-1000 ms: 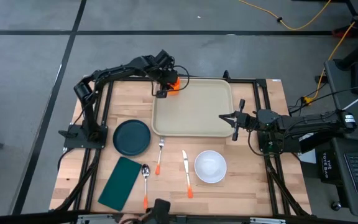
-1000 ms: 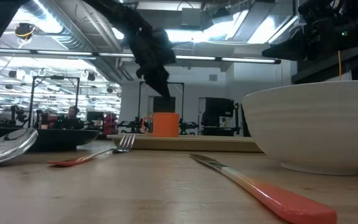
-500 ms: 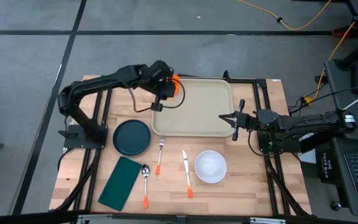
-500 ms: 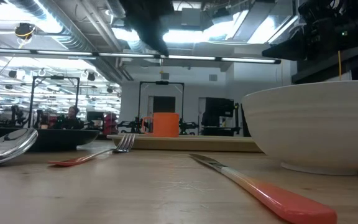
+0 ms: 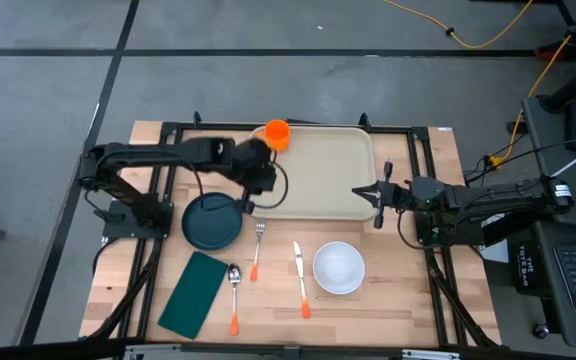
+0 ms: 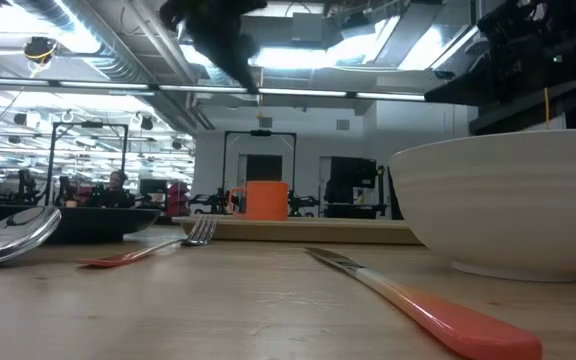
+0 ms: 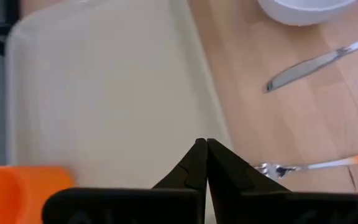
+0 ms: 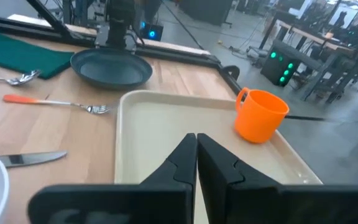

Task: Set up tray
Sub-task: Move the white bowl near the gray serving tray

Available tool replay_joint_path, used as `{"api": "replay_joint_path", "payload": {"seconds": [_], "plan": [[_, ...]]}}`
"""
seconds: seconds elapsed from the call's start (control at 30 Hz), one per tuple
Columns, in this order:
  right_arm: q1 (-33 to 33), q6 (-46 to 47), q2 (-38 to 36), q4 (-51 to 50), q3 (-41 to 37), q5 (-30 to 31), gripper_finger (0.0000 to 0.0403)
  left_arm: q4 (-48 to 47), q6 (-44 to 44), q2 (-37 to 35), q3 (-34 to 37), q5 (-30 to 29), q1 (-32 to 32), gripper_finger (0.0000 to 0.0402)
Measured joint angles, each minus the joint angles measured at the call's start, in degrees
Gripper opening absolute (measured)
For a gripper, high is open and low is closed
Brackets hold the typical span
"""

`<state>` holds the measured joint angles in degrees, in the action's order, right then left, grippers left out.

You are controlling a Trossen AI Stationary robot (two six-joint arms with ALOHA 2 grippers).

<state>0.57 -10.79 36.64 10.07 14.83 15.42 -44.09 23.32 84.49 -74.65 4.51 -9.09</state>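
Hovering over the lower left corner of the large cream plastic tray (image 5: 313,172), the left tool (image 5: 253,190) has its fingers together and holds nothing. The tray sits at upper centre of the wooden table (image 5: 388,300), long axis left-right, an orange plastic cup (image 5: 276,134) in its upper left corner. The round dark teal plate (image 5: 212,220) lies just lower left of that tool, likely the nearer item. The right tool (image 5: 363,189), pressed together and empty, waits at the tray's right edge.

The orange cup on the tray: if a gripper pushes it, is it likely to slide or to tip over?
The orange cup looks like light plastic, so it probably slides easily on the smooth tray. It stands upright and fairly tall, so a high push might tip it. Its side handle may make it turn.
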Motion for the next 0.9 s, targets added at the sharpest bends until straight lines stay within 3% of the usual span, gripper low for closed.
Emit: {"api": "replay_joint_path", "payload": {"seconds": [0.17, 0.3, 0.53, 0.73, 0.9], "plan": [[0.0, 0.1, 0.0, -1.9, 0.0, 0.0, 0.0019, 15.9, -3.2, -1.2, 11.6, 0.0, 2.8, 0.0001], [0.0, 2.6, 0.0, -3.3, 0.0, 0.0, 0.0019, 22.6, -9.7, -1.3, 16.6, -0.1, 5.6, 0.0002], [0.0, 2.8, 0.0, -3.9, 0.0, 0.0, 0.0018, 33.3, -13.1, -1.3, 19.1, -6.7, 12.5, 0.0003], [0.2, 3.6, 0.1, -4.8, 1.1, -0.1, 0.0006, 40.7, -10.5, -0.8, 19.1, -6.8, 16.7, 0.0001], [3.1, 7.7, 2.4, -14.2, 6.6, 0.1, 0.0005, 40.5, -9.2, -0.8, 19.1, -6.9, 18.3, 0.0004]]}}
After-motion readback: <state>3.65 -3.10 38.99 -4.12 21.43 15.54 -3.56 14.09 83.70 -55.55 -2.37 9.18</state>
